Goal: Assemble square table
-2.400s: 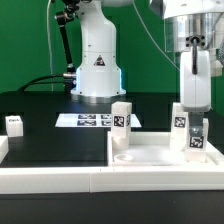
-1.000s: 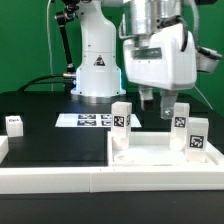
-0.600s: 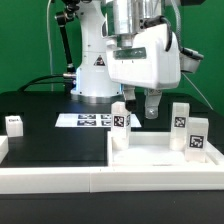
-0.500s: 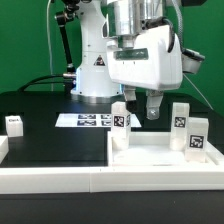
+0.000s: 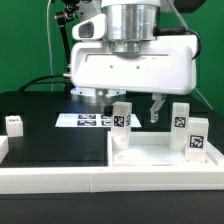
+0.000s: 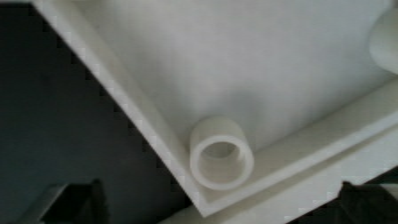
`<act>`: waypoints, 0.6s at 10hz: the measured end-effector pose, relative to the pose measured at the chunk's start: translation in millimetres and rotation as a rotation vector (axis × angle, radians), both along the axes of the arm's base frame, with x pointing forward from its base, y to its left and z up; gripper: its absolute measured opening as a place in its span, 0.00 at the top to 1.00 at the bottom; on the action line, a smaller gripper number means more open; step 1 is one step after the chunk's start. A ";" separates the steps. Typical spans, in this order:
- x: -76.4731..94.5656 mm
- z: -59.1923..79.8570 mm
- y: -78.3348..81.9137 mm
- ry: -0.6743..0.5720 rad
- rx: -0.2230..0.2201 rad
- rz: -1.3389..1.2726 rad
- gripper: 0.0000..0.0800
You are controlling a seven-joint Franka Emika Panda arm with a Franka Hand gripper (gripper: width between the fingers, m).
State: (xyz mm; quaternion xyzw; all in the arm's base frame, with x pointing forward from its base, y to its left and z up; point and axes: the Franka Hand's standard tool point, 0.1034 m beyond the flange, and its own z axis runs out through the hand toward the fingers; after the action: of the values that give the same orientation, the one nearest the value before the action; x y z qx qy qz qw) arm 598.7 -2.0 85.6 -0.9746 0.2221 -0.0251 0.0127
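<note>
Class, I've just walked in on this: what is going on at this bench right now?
A single robot arm is putting together a small square table. Its gripper hangs open and empty above the white tray-like table top, holding nothing. Three short tagged legs stand upright on the top. A small white block stands apart on the black table, at the exterior view's left. The marker board lies flat behind.

- You can read no words or numbers anywhere.
- The arm's white base (image 5: pixel 98 70) carries a small black triangular sign.
- Legs (image 5: pixel 121 119) and the marker board (image 5: pixel 88 120) bear black-and-white square tags.
</note>
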 end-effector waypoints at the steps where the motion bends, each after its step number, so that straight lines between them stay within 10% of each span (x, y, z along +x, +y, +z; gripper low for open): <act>1: 3.4 1.0 -5.2 0.013 0.003 0.059 0.19; 6: 3.6 0.2 -8.2 0.008 -0.023 0.353 0.19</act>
State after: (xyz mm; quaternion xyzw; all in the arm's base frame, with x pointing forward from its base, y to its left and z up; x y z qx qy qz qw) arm 602.2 -10.2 85.8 -0.9987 0.0471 -0.0212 0.0048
